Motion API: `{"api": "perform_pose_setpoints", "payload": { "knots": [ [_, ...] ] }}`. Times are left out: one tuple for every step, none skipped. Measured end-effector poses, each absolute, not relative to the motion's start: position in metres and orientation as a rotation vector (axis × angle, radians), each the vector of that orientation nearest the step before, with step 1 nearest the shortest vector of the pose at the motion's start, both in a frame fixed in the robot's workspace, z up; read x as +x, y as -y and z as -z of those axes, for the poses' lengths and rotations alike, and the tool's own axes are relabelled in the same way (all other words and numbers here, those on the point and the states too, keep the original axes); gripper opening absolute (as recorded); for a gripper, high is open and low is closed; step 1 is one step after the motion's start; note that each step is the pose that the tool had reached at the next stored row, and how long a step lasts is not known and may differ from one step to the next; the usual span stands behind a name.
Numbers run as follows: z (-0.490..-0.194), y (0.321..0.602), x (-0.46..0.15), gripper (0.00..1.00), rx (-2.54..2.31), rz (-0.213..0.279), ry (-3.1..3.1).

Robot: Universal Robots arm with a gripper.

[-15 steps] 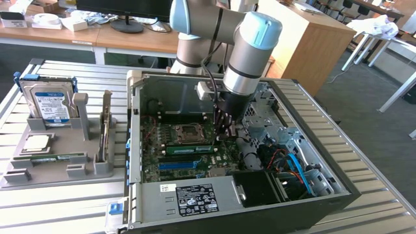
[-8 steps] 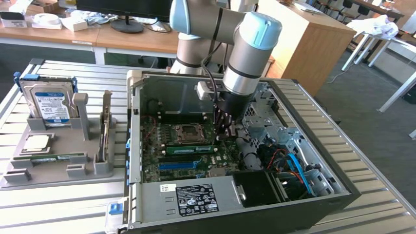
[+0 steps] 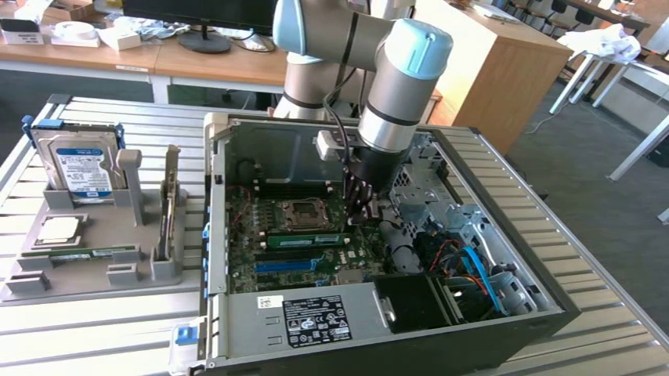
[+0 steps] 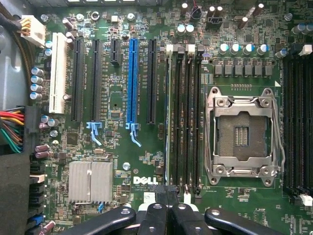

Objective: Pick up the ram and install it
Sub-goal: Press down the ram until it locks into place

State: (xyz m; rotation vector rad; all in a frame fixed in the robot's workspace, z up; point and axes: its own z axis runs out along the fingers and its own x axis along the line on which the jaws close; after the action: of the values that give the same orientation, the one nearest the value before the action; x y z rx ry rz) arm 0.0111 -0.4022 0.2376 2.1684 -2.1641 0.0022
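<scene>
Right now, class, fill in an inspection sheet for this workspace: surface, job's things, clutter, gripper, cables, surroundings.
surface: slatted metal table carrying an open computer case.
job's things: ram standing in a memory slot beside the empty processor socket.
clutter: grey holder with hard drive and processor chip.
gripper: gripper shut, inside the case by the ram's slot; contact cannot be told.
cables: red and blue cables in the case.
surroundings: wooden desk, monitor.

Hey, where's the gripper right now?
In the exterior view, the gripper is down inside the open computer case, fingers shut, just to the exterior view's right of the empty processor socket on the motherboard.
</scene>
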Motion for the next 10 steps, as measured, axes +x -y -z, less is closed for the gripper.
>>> {"api": "perform_pose_setpoints", "payload": {
  "knots": [
    [-0.2375,0.4013,0.0110,0.10,2.168,-0.002,2.164],
    [-0.2376,0.4004,0.0110,0.10,2.168,-0.002,2.164],
    [-0.2376,0.3997,0.0111,0.10,2.168,-0.002,2.164],
    [-0.2376,0.3998,0.0111,0.10,2.168,-0.002,2.164],
    [-0.2376,0.3997,0.0111,0.10,2.169,-0.002,2.164],
    [-0.2376,0.3998,0.0111,0.10,2.169,-0.002,2.164],
    [-0.2376,0.3998,0.0111,0.10,2.168,-0.002,2.164],
    [-0.2376,0.3997,0.0111,0.10,2.168,-0.002,2.164],
    [-0.2372,0.3997,0.0111,0.10,2.169,-0.002,2.164],
    [-0.2367,0.3997,0.0111,0.10,2.169,-0.002,2.164]
  ]
}}
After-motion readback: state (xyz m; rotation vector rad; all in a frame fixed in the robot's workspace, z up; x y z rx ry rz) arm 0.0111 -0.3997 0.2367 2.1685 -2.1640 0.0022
